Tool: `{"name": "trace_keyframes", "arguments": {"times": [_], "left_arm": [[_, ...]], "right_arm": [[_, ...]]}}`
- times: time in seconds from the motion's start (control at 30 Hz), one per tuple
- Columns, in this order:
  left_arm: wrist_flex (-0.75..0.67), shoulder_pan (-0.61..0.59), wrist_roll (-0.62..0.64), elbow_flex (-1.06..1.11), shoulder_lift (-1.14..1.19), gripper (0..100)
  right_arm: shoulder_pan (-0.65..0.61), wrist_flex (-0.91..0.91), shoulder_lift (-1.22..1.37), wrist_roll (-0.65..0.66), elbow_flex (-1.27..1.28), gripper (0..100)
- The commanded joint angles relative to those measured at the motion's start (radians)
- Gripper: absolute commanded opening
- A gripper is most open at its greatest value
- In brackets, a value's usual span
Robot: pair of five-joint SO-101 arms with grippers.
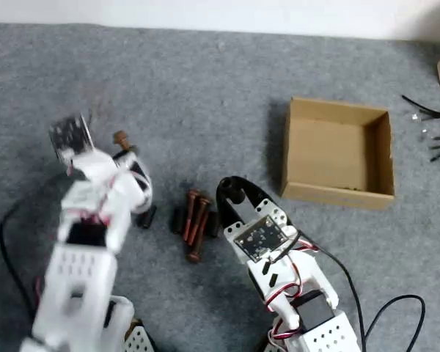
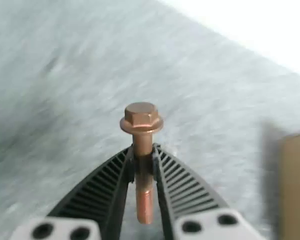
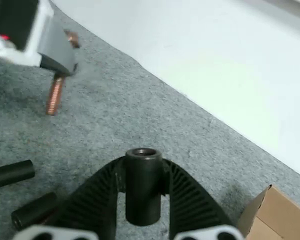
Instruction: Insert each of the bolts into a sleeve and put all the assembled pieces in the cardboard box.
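Left fingers [image 2: 110,185]: pinching a copper-coloured bolt [image 2: 141,120] by its shank; the hex head stands clear above the tips; the threaded end sticks out past them on the other side and, seen from my right wrist, points down at the tabletop [image 1: 205,81].

Right fingers [image 3: 95,205]: pressed against both sides of a black sleeve [image 3: 143,185]; the sleeve is upright, its open bore facing up, its top rim just clear of the tips.

Positions, all taken from the cardboard box [image 1: 337,194]: the box sits open side up on the grey tabletop; my right fingers and their sleeve are near it, off the wall that faces my left arm; my left fingers and their bolt are well apart from it, on that same side and farther out.

Between the two sets of fingers, farther from the box than the held sleeve: a small cluster of loose bolts [image 1: 194,220] lying side by side; loose sleeves [image 1: 147,216] lie flat on either side of that cluster, some touching it.

Beyond the box's far side from me: a few dark cables [image 1: 433,117] on the tabletop.
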Motion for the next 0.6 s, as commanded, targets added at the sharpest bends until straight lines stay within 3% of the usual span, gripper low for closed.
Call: {"name": "trace_keyframes", "arguments": {"times": [0.0,0.27,0.37,0.57], "left_arm": [[-0.149,0.117,0.006,0.153,-0.323,1],[-0.410,0.265,0.009,0.453,-0.753,1],[-0.423,0.317,0.018,0.447,-0.762,1],[-0.384,0.361,0.169,0.447,-0.736,1]], "right_arm": [[-0.004,-0.033,-0.013,0.005,0.143,0.5],[-0.016,-0.018,-0.013,0.008,0.143,0.5],[-0.016,-0.018,-0.013,0.008,0.143,0.5],[-0.016,-0.018,-0.013,0.009,0.143,0.5]]}}
